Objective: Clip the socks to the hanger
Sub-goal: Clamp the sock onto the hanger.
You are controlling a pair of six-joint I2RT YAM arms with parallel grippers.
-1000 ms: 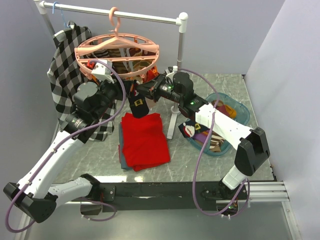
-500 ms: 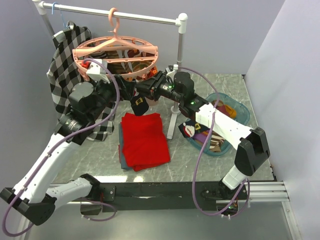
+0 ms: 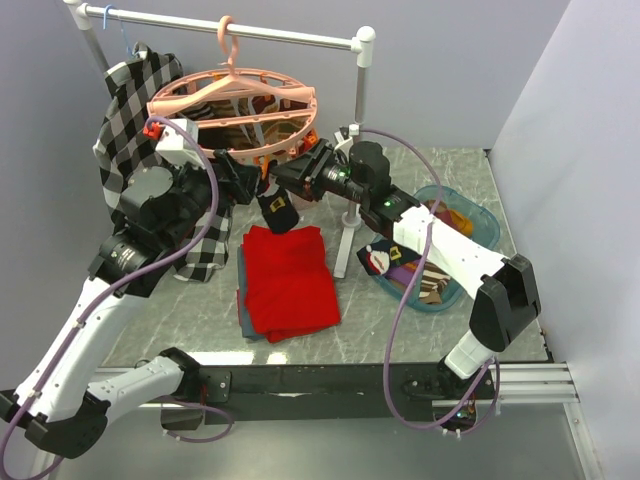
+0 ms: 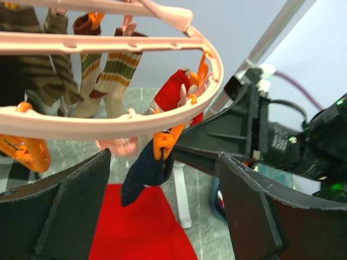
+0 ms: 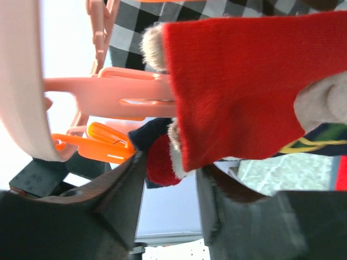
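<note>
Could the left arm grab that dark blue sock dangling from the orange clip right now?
Probably yes. The left gripper is open, and the navy sock hangs from the orange clip straight ahead between its fingers, nothing in front. The right gripper sits close behind, so room looks tight.

Salmon-pink hanger [image 3: 235, 100] on the white rail [image 3: 290, 36]; navy sock [image 3: 275, 210] under its near rim; red cloth [image 3: 288, 280] below

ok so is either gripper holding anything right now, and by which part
The right gripper is opening and holds nothing, beside the hanger. The left gripper is open and holds nothing.
</note>
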